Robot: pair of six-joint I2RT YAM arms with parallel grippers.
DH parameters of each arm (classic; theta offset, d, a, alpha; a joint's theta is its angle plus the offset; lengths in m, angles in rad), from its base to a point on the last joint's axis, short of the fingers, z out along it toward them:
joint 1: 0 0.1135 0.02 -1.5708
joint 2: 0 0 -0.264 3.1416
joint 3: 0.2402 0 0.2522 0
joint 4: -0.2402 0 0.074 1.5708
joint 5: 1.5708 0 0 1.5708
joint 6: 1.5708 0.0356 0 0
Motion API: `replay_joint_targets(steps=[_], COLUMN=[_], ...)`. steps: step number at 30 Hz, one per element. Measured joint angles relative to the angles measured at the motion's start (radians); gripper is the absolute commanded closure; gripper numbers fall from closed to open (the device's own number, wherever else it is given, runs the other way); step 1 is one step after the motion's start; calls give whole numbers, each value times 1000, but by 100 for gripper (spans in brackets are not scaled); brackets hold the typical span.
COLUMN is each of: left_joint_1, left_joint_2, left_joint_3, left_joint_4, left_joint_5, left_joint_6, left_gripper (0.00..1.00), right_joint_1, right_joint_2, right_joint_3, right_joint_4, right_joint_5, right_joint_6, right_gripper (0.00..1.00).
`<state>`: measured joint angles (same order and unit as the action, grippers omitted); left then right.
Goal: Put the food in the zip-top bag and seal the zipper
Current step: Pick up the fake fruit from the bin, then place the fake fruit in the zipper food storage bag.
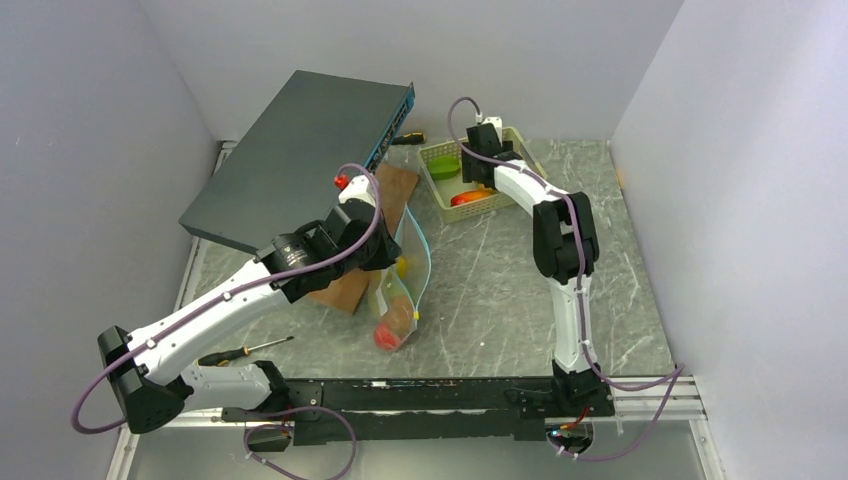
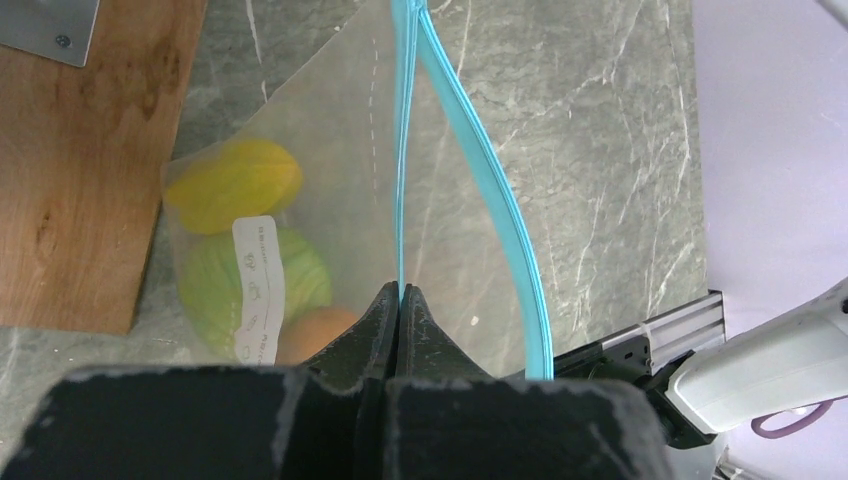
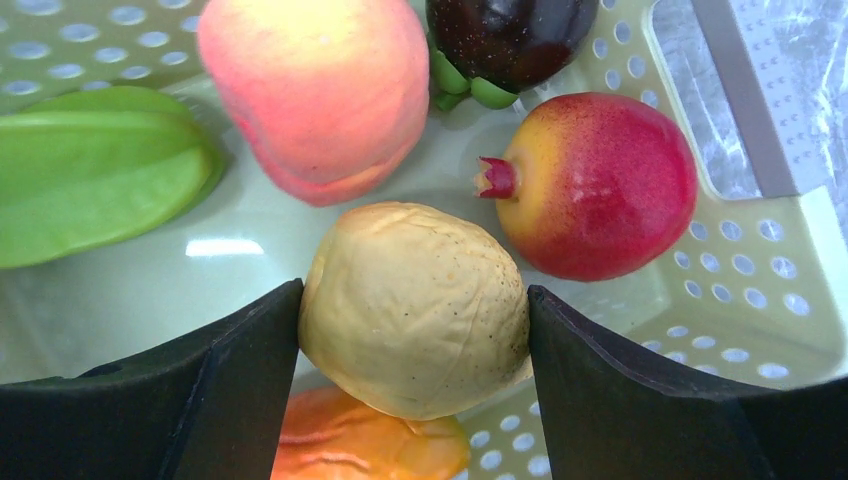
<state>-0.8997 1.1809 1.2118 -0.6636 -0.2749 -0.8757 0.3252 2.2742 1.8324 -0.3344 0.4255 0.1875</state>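
Right wrist is giving me what top external is hiding: the right tool (image 3: 415, 295) is gripping a pale fruit (image 3: 415, 330), dimpled and egg-shaped, inside the glossy perforated basket (image 3: 790, 260) at the far edge of the desk (image 1: 500, 290). Left wrist is showing the left tool (image 2: 400, 295) pinching the teal zipper (image 2: 403, 180) of the clear, floppy zip-top bag (image 2: 330, 130), lying mid-desk toward the left edge.

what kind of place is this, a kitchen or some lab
Most likely a robot lab test cell, not a kitchen: plain white walls box in the table, two arms are mounted on a rail at its edge, and the basket holds toy fruit.
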Motion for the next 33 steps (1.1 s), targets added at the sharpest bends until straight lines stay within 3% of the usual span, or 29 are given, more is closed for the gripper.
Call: replay_joint_targets(steps=[9, 16, 24, 33], left_joint_1=[0, 0, 0, 0], left_joint_2=[5, -11, -49, -68], left_joint_3=[4, -13, -30, -43], left_joint_4=[1, 10, 11, 12], left_joint_5=[37, 50, 50, 50], left_joint_6=[10, 10, 10, 10], left_gripper=[100, 100, 100, 100], right_joint_1=[1, 1, 24, 205], right_joint_2=[-261, -478, -660, -973], right_joint_3=[-101, -248, -549, -731], right_joint_4=[-16, 31, 188, 289], right_joint_5=[-86, -238, -615, -689], right_joint_6=[19, 95, 281, 309], right_gripper=[76, 80, 82, 82])
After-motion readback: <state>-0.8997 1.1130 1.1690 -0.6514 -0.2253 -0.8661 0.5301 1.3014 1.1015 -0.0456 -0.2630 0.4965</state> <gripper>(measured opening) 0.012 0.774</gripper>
